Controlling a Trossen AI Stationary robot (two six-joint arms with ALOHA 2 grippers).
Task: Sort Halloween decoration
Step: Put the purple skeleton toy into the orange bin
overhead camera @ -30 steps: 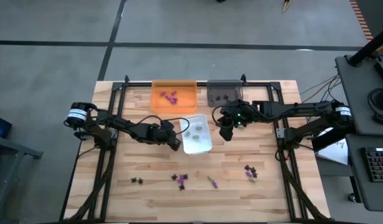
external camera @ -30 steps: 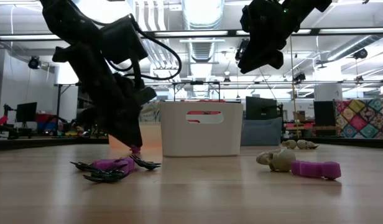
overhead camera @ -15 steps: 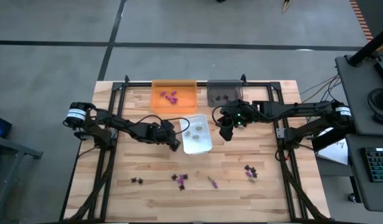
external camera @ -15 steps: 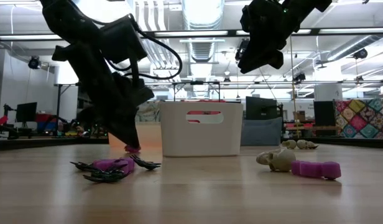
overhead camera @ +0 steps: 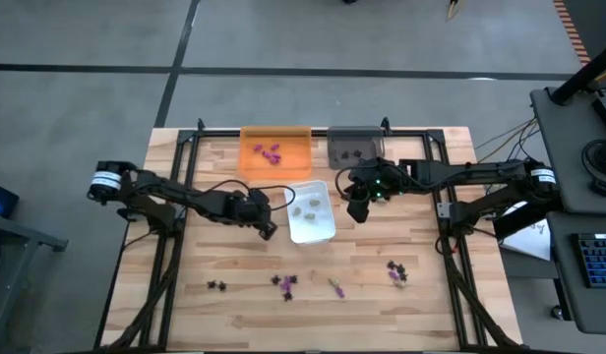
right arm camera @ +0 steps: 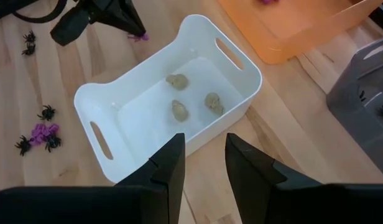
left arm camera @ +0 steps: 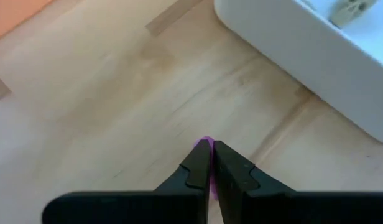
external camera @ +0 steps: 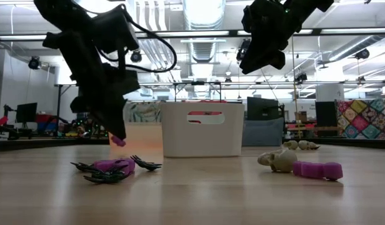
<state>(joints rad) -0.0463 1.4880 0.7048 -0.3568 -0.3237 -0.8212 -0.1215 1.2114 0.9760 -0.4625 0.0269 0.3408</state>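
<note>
You will not find any words, numbers, labels or signs to read here. The trays, the table and the arms all look plain to you, and things in the room far behind are too small to read
</note>
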